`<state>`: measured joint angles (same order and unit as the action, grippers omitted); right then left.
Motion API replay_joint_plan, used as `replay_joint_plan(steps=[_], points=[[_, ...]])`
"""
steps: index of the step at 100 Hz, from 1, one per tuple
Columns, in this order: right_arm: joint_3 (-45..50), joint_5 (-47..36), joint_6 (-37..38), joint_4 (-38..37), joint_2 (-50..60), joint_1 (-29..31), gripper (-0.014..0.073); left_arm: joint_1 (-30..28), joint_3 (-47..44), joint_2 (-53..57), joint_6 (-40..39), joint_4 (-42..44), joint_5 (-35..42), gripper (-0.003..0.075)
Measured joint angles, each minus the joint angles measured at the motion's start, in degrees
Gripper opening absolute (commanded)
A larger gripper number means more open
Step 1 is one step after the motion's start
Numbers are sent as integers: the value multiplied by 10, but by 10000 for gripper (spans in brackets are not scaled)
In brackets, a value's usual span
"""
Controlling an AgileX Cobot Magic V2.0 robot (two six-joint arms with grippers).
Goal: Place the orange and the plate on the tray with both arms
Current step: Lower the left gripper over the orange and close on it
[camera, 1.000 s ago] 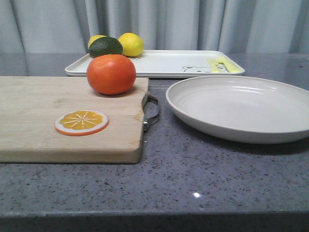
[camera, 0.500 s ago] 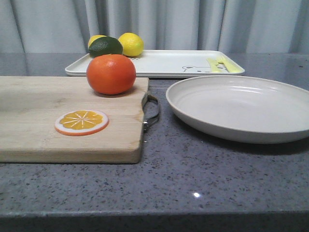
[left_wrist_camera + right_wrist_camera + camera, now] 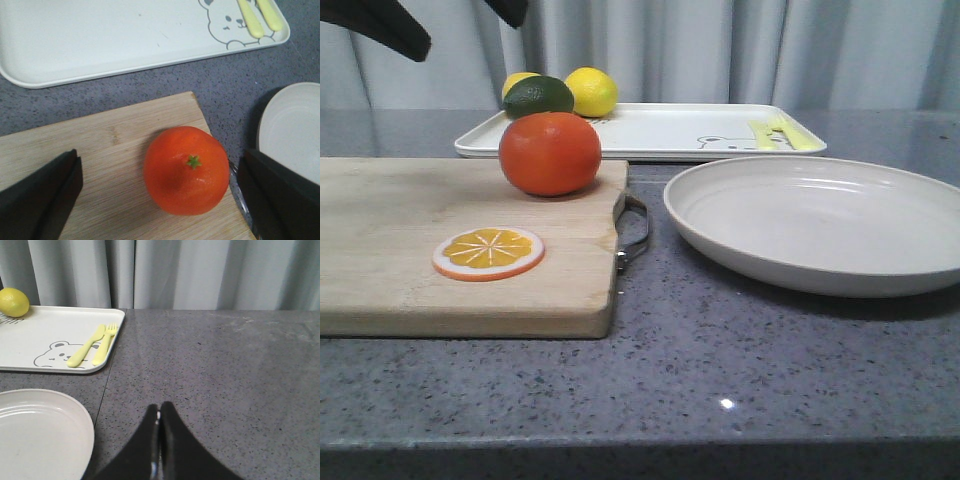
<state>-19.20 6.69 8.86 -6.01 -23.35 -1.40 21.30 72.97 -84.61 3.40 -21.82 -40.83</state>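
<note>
On the wooden cutting board (image 3: 460, 245) at the left of the grey stone counter (image 3: 720, 370) sits the orange (image 3: 550, 152), close to the board's far right corner and just beside its metal handle (image 3: 636, 235). I have my left gripper (image 3: 157, 192) hanging above and to the left of the fruit with its 2 black fingers (image 3: 42, 197) spread wide, touching nothing. From the wrist view the fruit lies roughly centred in the gap, stem up, which I judge is why the arm is posed this way: a move down and to the right would bracket it for a grasp. From the front, only the dark tips of that gripper show at the upper left, well above the board.

To the right of the board rests the plate (image 3: 820, 220), empty, directly on the counter. My right gripper (image 3: 159, 440) has its fingers pressed together, holding nothing, over bare counter just beside the plate's rim. I judge it is not yet set up to take the plate.

Behind both lies the tray (image 3: 660, 130), with 2 lemons (image 3: 591, 91) and a dark green avocado (image 3: 538, 95) crowding its far left end, and a yellow-green fork and spoon beside a bear drawing (image 3: 718, 142) at its right. Its middle looks free for the orange and plate.

An orange slice disc (image 3: 488, 252) lies flat on the board, nearer me.
</note>
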Motion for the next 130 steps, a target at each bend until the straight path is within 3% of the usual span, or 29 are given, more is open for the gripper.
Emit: replay_joint_plan(steps=[36, 104, 130], points=[[0, 0, 0, 0, 0, 0, -67, 34, 91, -100, 0, -1, -53, 608], [0, 7, 0, 0, 0, 0, -67, 35, 96, -150, 0, 1, -82, 607], [0, 8, 0, 0, 0, 0, -67, 35, 96, -150, 0, 1, -82, 509]])
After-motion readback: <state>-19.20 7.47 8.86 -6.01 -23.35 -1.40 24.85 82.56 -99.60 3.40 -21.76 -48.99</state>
